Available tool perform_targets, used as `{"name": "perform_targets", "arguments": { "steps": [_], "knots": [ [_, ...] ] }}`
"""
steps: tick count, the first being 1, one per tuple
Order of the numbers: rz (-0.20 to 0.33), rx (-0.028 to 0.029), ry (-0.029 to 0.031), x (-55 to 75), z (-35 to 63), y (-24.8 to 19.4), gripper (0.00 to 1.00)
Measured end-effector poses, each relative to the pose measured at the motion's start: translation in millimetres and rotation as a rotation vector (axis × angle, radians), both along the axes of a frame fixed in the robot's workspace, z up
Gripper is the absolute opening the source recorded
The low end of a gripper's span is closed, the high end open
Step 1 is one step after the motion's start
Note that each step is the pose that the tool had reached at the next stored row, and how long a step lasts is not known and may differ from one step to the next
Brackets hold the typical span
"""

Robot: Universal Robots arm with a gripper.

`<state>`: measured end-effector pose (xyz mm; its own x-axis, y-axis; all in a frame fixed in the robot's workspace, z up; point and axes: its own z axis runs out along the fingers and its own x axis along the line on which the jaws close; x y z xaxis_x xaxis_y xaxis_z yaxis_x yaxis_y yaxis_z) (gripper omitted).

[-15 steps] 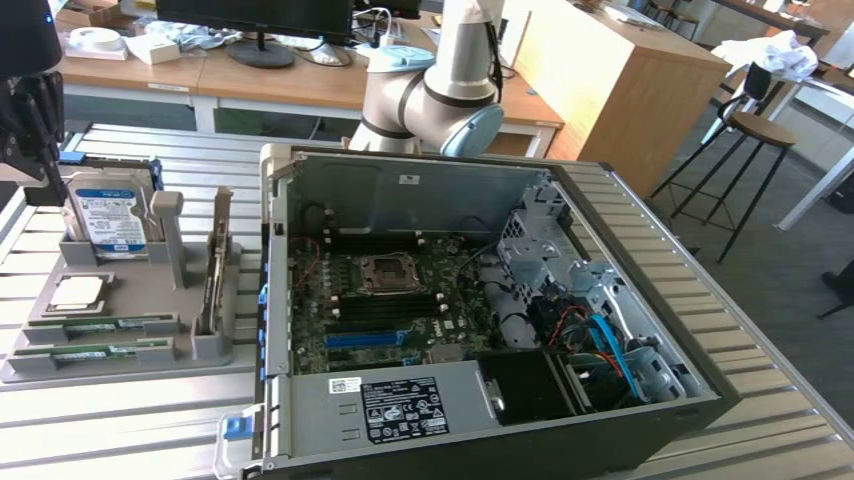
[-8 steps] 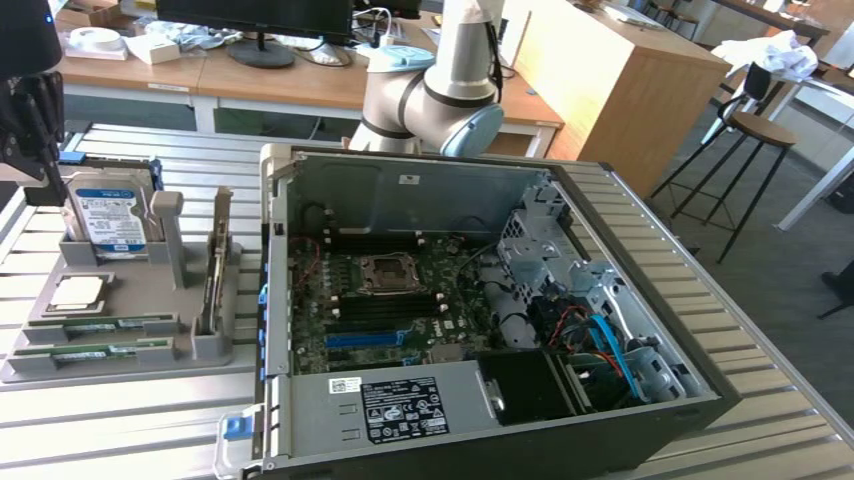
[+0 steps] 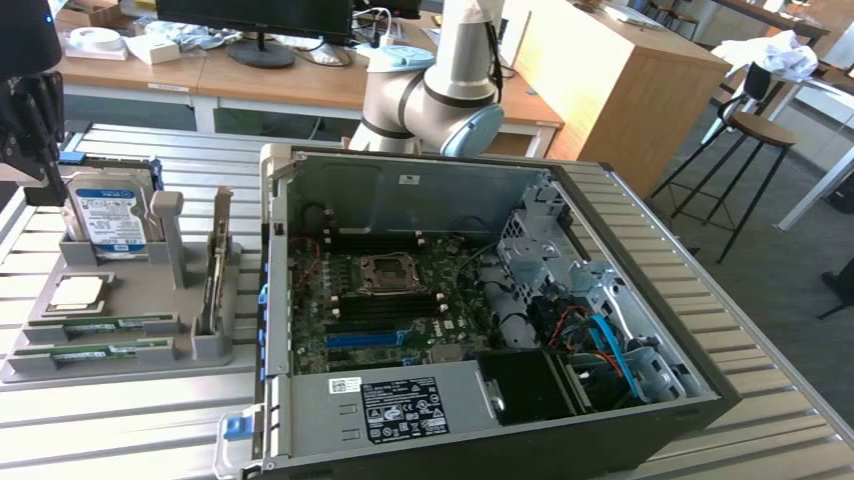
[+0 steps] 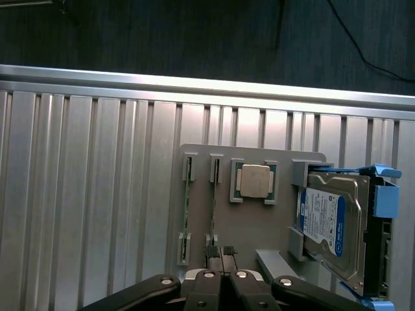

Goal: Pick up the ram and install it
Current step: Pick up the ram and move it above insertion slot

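Note:
Two thin green sticks lie side by side in slots of a grey holder tray [image 3: 134,365]. The ram [image 3: 100,322] [image 4: 213,207] is the stick nearer the square silver CPU [image 3: 78,292] [image 4: 253,181]; its look-alike [image 3: 91,352] [image 4: 187,207] lies beside it. My gripper [image 3: 43,195] [image 4: 221,254] hangs above the tray at the exterior view's left. Its fingers are shut with nothing between them, and the tips are over one end of the ram, clear of it.
A blue-labelled hard drive [image 3: 110,220] [image 4: 331,220] stands upright in the tray beside the CPU. The open computer case [image 3: 274,300], with its motherboard [image 3: 387,310] showing, sits at the exterior view's right of the tray on a ribbed metal table [image 4: 84,194].

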<state>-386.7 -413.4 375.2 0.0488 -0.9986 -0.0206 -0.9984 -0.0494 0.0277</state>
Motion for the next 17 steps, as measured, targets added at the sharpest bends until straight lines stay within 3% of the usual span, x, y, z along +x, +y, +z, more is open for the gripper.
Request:
{"name": "perform_targets", "arguments": {
  "steps": [3,7,17],
  "knots": [
    [0.000,0.0000,0.0000,0.0,0.0,0.0,0.11],
    [0.000,0.0000,0.0000,0.0,0.0,0.0,0.30],
    [0.000,0.0002,-0.0003,0.0,-1.3,0.0,0.30]
  ]
}}
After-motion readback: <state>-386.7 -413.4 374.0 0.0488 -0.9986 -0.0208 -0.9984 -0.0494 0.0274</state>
